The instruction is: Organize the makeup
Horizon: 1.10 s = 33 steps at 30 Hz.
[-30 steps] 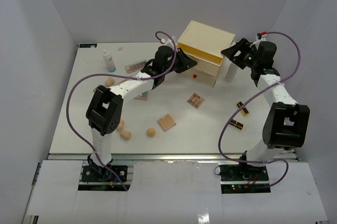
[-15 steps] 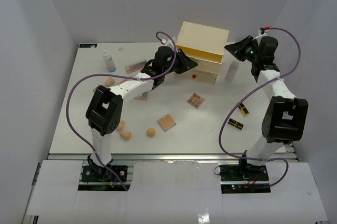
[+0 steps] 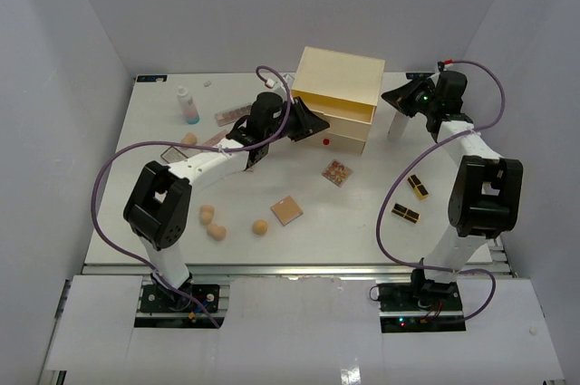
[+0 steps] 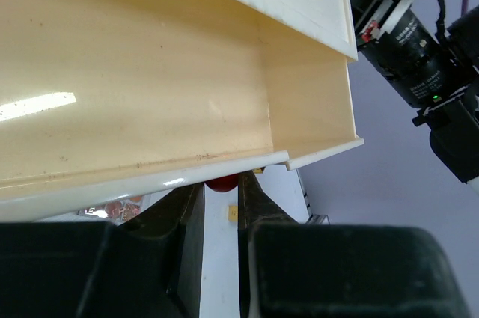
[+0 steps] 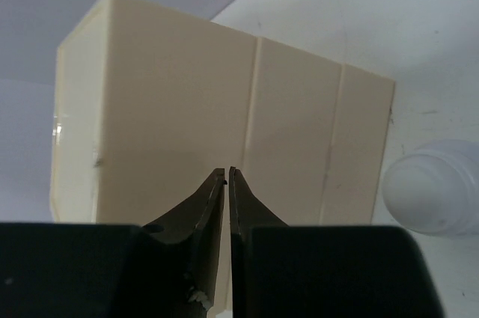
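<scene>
The cream chest [image 3: 340,72] stands at the back with a drawer [image 4: 150,71] pulled out and nothing in it. My left gripper [image 4: 222,183] is shut on that drawer's red knob [image 4: 221,182], at the drawer front [image 3: 319,131]. My right gripper [image 5: 227,172] is shut and holds nothing; its tips point at the chest's plain wall [image 5: 187,93], by the chest's right side [image 3: 391,98]. The makeup lies loose on the table: tan sponges [image 3: 217,231], a peach compact [image 3: 286,209], a patterned compact [image 3: 338,172], lipsticks [image 3: 418,187] and a white bottle [image 3: 396,127].
A small bottle with a blue base [image 3: 188,106] and a flat palette [image 3: 233,114] lie at the back left. One more sponge [image 3: 188,139] sits by the left arm. The white bottle [image 5: 434,191] stands just right of the chest. White walls enclose the table.
The left arm has drawn back to the left, and the chest and its drawer have shifted left with it. The right gripper has shut and moved in beside the chest.
</scene>
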Each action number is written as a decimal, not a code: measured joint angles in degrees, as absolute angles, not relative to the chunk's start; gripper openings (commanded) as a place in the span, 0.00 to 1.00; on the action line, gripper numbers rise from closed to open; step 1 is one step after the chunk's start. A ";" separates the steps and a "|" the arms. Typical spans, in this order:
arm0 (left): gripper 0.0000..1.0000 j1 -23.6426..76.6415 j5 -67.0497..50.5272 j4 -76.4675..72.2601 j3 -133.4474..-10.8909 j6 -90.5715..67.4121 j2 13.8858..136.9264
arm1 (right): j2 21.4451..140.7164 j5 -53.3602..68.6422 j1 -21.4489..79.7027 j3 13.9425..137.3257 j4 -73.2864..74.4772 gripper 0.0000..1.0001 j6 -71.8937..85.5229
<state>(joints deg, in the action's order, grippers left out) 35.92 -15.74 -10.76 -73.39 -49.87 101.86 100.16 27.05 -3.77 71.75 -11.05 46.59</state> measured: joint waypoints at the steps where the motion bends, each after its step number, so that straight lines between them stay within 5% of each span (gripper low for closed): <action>1: 0.00 35.92 -15.97 -10.82 -73.16 -49.79 101.75 | 100.34 26.86 -3.79 71.49 -10.27 0.19 46.27; 6: 0.00 35.92 -16.30 -11.07 -72.73 -49.59 101.51 | 99.90 26.22 -3.75 71.26 -9.49 0.48 43.39; 11: 0.00 35.91 -16.50 -10.75 -73.00 -49.25 101.56 | 94.00 24.58 -3.59 69.43 -10.02 0.63 34.67; 17: 0.00 35.90 -16.64 -10.50 -73.12 -48.87 101.58 | 87.72 29.44 -2.48 73.67 -9.33 0.69 16.08; 33: 0.00 35.90 -16.88 -10.31 -73.23 -48.19 101.58 | 98.46 30.43 15.75 94.71 20.54 0.73 -30.35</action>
<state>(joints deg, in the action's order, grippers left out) 35.90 -16.88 -10.31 -73.23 -48.19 101.58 98.46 30.43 15.75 94.71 20.54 -30.35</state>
